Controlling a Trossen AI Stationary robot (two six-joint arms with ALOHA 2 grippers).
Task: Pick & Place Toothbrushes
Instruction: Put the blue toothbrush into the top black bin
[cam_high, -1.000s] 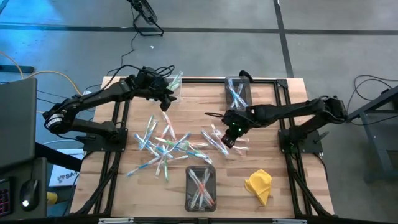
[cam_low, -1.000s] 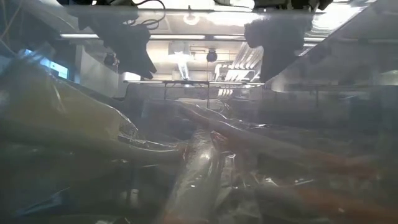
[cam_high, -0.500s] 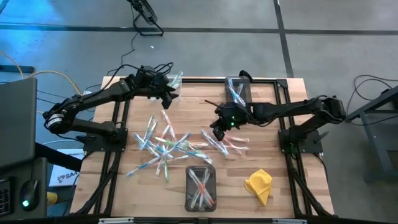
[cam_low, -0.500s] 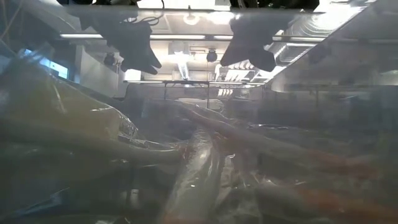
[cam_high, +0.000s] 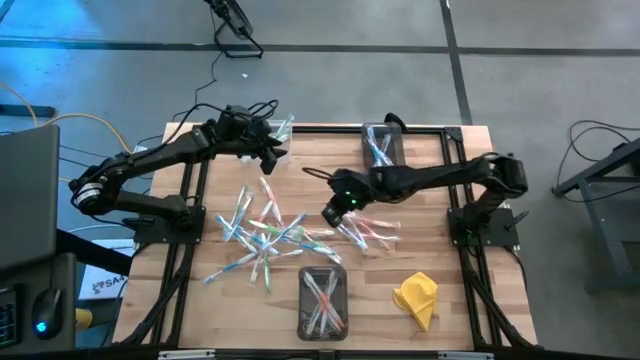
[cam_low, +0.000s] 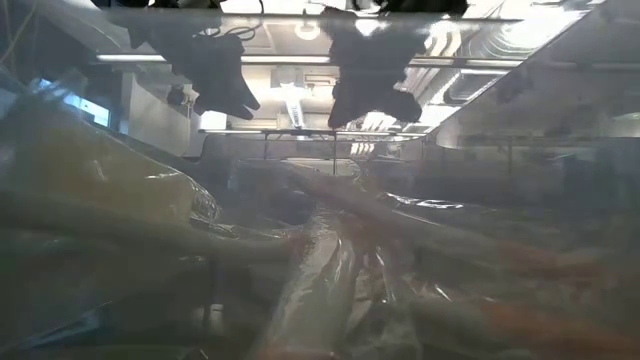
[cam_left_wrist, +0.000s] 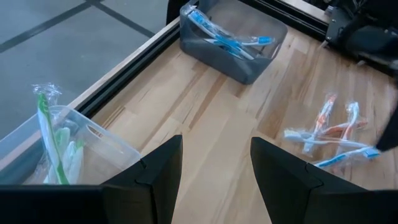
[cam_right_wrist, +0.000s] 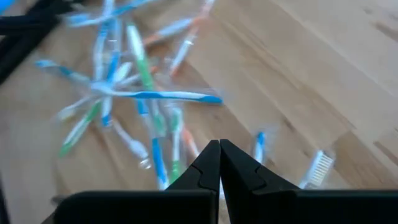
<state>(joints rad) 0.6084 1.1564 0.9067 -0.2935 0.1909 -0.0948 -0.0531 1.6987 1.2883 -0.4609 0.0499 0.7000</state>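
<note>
- Toothbrushes (cam_high: 265, 232) lie scattered across the wooden surface (cam_high: 200, 240), left of centre in your high view, with a smaller cluster (cam_high: 365, 228) just right of centre.
- Left gripper (cam_high: 272, 154): you see it at the upper left of the surface, beside a clear bin (cam_high: 283, 135) that holds green-accented toothbrushes. In the left wrist view its fingers (cam_left_wrist: 155, 177) stand apart with bare wood between them, holding nothing.
- Right gripper (cam_high: 333, 212): you find it near the middle of the frame, over the gap between the two groups of toothbrushes. In the right wrist view its fingers (cam_right_wrist: 208, 165) are pressed together with nothing between them.
- Dark bin (cam_high: 381, 146), upper centre-right at the surface's far edge: it contains blue-accented toothbrushes.
- Third bin (cam_high: 322, 302), lower centre: it contains toothbrushes with pink-red accents.
- Yellow cloth (cam_high: 417, 297): it lies crumpled at the lower right, well apart from both arms.
- Low view: you can make out only the two dark grippers hanging from the top edge; the foreground is blurred plastic wrap.
</note>
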